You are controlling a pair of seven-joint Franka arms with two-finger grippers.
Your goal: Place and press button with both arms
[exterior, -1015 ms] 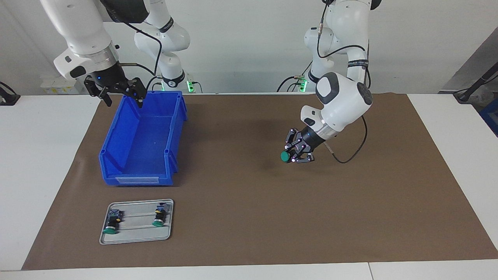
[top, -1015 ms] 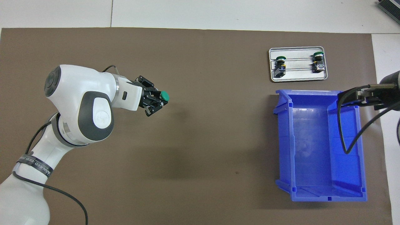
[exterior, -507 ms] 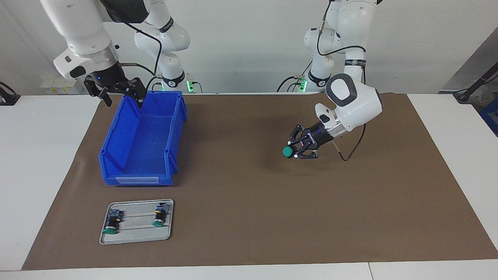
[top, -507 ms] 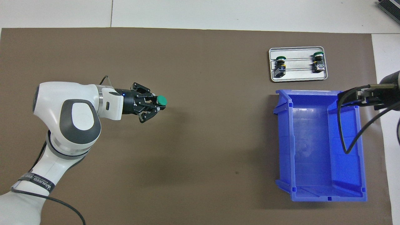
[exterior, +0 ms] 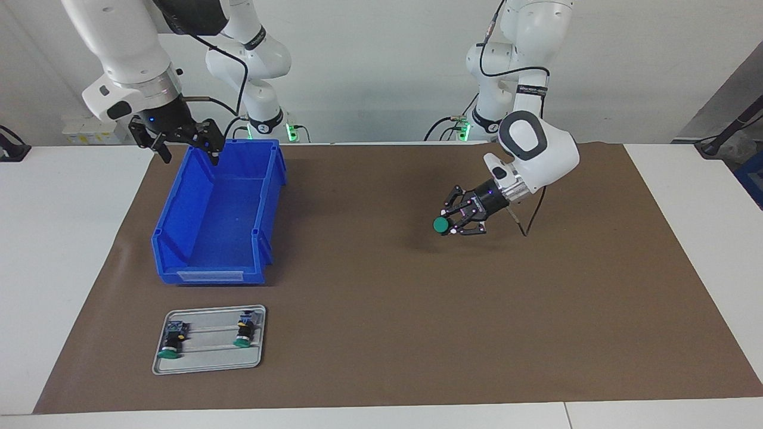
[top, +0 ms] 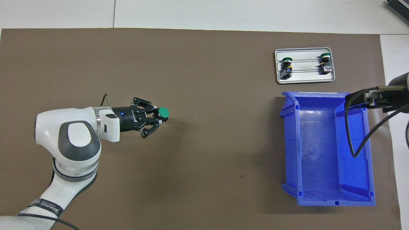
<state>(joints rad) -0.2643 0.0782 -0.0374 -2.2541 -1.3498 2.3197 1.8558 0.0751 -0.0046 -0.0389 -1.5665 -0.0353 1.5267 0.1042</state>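
My left gripper hangs over the bare mat toward the left arm's end of the table. It is shut on a button, held sideways with its green cap pointing toward the right arm's end. Two more buttons lie in a small metal tray. My right gripper waits open, with nothing in it, above the rim of the blue bin's end nearest the tray.
A blue bin stands toward the right arm's end of the brown mat. The tray lies just past it, farther from the robots. The right arm's black cable hangs over the bin.
The left arm has swung its wrist round and drawn the held button slightly toward the robots, keeping its grip. The right arm has not moved.
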